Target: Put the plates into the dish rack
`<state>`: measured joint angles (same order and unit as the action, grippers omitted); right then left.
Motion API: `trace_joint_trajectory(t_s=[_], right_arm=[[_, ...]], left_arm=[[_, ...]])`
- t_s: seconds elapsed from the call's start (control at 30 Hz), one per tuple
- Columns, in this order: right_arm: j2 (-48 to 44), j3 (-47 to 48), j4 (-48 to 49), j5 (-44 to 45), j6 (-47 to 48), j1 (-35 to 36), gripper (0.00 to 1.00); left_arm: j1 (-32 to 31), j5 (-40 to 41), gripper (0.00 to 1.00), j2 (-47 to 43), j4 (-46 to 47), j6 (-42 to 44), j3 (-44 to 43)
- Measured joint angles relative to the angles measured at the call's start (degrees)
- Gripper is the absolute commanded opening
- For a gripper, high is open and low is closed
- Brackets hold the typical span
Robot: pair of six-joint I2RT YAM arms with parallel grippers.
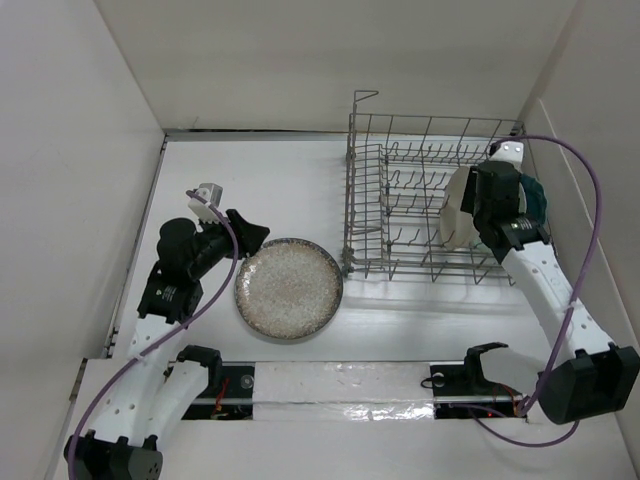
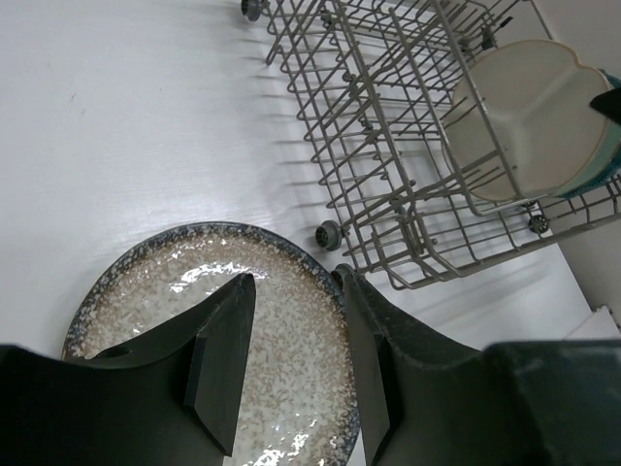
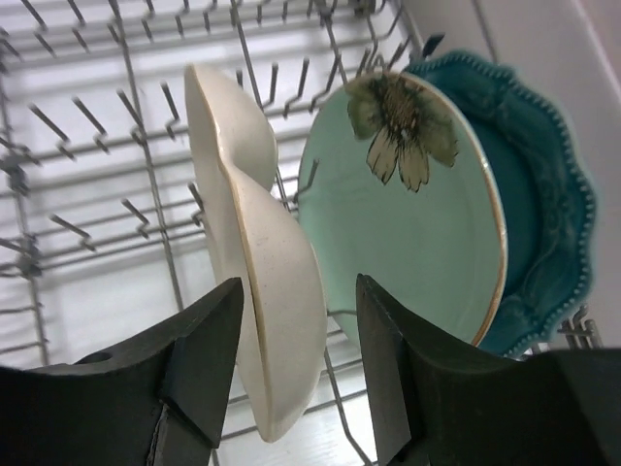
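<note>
The speckled grey-beige plate [image 1: 289, 288] lies flat on the table, left of the grey wire dish rack [image 1: 400, 200]. My left gripper [image 1: 248, 235] is open at the plate's far-left rim; in the left wrist view its fingers [image 2: 228, 349] straddle the plate's right rim [image 2: 155, 301]. In the rack's right end stand the cream three-compartment plate [image 3: 257, 262], the mint green plate [image 3: 408, 223] and the dark teal scalloped plate [image 3: 543, 214], all on edge. My right gripper [image 3: 296, 340] is open, its fingers either side of the cream plate's lower edge, not touching it.
White walls close in on the left, back and right. The rack's raised wire handle [image 1: 364, 97] stands at its far-left corner. The rack [image 2: 388, 146] has rows of empty upright tines left of the cream plate [image 2: 529, 112]. A metal strip [image 1: 330, 385] runs along the near edge.
</note>
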<state>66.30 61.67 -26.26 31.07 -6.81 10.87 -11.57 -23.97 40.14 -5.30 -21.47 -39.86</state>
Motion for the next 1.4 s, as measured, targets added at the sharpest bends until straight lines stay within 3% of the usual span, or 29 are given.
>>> trace_joint_trajectory(t_s=[0.23,0.37,0.4,0.47,0.77,0.8,0.9,0.97,1.17,1.33,1.4], right_arm=[[-6.8,1.0,2.5,-1.7,-0.5,2.4,0.56],[-10.9,1.6,4.5,-6.3,-0.8,9.5,0.05],[-11.6,1.8,5.3,-7.9,-1.1,11.7,0.01],[-12.2,2.3,7.4,-10.6,-1.7,17.6,0.00],[-4.8,0.3,13.2,-18.0,-2.0,48.1,0.00],[-4.1,-1.1,13.7,-18.3,-2.0,51.3,0.00],[-3.4,-6.6,14.3,-18.7,-2.0,59.9,0.00],[-3.4,-10.7,14.6,-19.1,-2.6,63.8,0.00],[-2.9,-22.7,16.7,-21.2,-6.8,65.5,0.00],[4.7,-23.6,18.1,-21.3,-9.9,66.1,0.00],[9.3,-22.2,17.8,-20.1,-11.1,66.1,0.10]], left_arm=[[0.0,1.8,0.30,2.0,-1.6,0.0,0.0],[0.0,3.1,0.15,3.0,-2.3,0.1,0.0],[0.0,3.5,0.05,3.5,-2.6,0.1,0.0],[0.0,4.7,0.00,4.5,-3.3,0.1,0.0],[0.9,6.9,0.00,9.2,-8.0,-1.5,0.0],[1.4,7.1,0.04,9.3,-8.5,-1.8,0.0],[2.4,8.3,0.31,10.3,-9.7,-3.0,0.0],[2.6,8.8,0.39,11.5,-10.3,-3.5,0.0],[3.1,9.5,0.43,17.4,-11.4,-5.0,0.0],[4.2,9.5,0.48,18.6,-11.0,-6.5,0.0],[4.7,9.6,0.50,18.6,-10.7,-6.7,0.0]])
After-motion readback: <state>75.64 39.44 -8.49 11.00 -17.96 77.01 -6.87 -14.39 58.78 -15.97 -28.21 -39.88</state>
